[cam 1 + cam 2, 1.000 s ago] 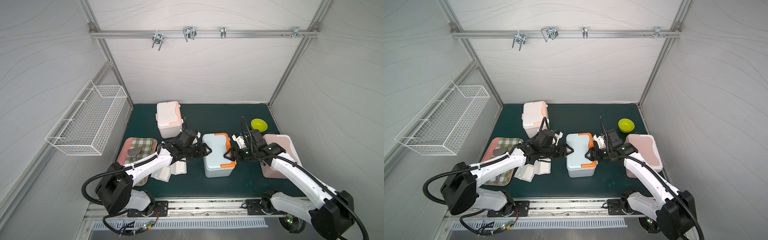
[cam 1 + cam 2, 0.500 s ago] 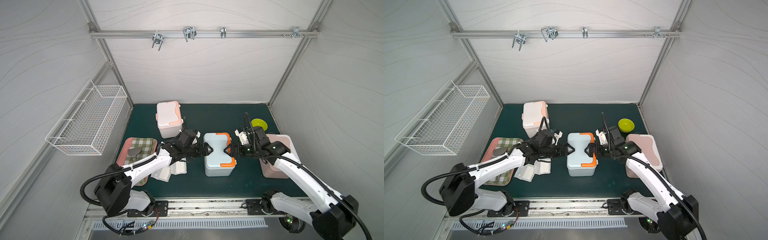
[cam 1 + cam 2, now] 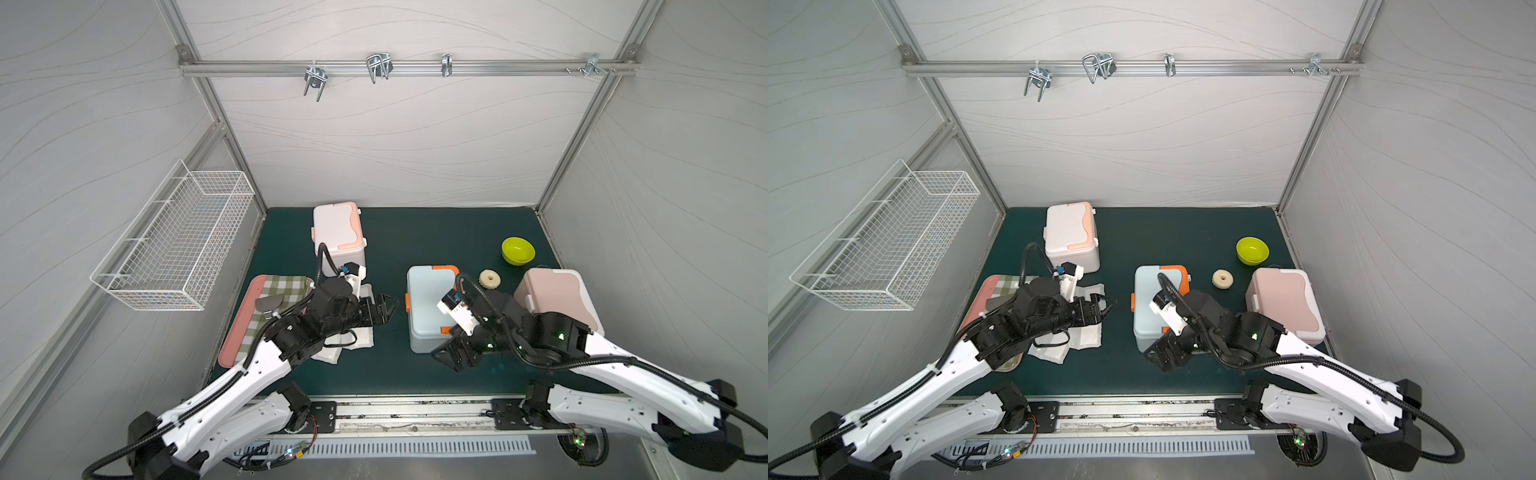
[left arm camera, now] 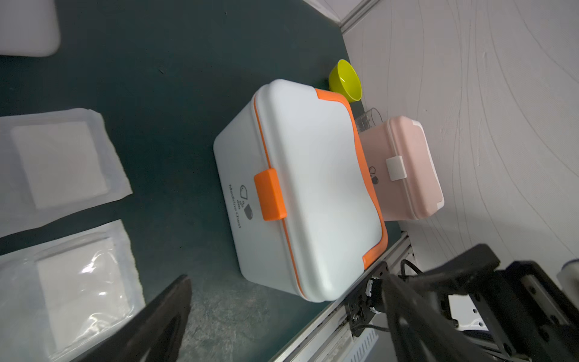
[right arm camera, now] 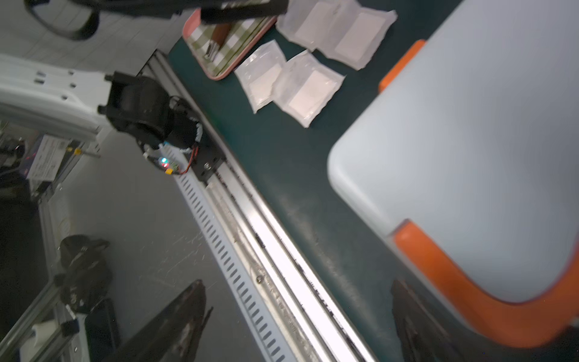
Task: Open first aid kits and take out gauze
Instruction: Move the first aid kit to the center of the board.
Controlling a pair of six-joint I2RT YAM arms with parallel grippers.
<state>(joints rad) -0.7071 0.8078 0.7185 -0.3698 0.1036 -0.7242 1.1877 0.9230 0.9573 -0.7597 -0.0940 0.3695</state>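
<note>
Gauze pouches [image 3: 1088,336] lie flat on the counter [image 3: 432,232] just beside the pink tray [image 3: 235,345], under my left arm; the right wrist view shows four. Behind them stands the white kit [image 3: 338,230], lid down. My left jaws [image 3: 388,309] are spread and empty, aimed at the orange clasp [image 4: 270,194] of the blue kit [image 3: 428,307], near it but apart. That kit sits mid-counter, shut, its long axis running front to back, clasp side facing left. My right jaws [image 3: 451,357] gape empty, low at its near corner. Farthest right, the pink kit [image 3: 557,299] is shut too. I judge the blue kit is the step in hand: next I must flip that clasp up while my right jaws brace the box, then lift the lid.
</note>
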